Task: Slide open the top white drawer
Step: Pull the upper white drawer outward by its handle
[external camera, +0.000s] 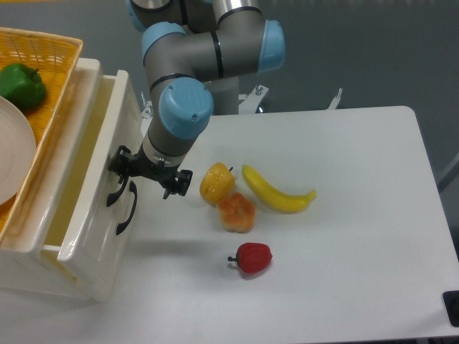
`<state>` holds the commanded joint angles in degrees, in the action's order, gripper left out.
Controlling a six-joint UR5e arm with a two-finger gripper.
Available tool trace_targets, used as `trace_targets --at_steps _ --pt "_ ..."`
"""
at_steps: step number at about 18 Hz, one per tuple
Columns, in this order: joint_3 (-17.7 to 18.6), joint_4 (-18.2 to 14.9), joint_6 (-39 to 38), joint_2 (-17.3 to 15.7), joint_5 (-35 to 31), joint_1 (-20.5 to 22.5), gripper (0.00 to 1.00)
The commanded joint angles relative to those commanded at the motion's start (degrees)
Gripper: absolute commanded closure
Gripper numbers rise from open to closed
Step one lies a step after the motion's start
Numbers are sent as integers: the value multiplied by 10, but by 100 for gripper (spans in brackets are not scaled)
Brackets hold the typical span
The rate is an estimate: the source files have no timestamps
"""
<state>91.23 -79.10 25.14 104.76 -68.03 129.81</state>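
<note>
The top white drawer of the cream-white chest stands partly pulled out to the right, and a strip of its pale inside shows from above. My gripper is at the drawer front, open at the upper end of its black curved handle. Just right of that, the lower drawer's black handle hangs free. The grey and blue arm comes down from the top middle of the view.
A yellow basket on the chest holds a green pepper and a white plate. On the white table lie a yellow fruit, an orange fruit, a banana and a red fruit.
</note>
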Motion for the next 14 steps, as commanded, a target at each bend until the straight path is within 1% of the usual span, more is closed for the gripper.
trace_targets --at_steps 3,7,14 --pt "-4 2 3 3 0 14 0" --pt "-4 24 6 13 0 30 0" --pt "-4 24 18 13 1 69 0"
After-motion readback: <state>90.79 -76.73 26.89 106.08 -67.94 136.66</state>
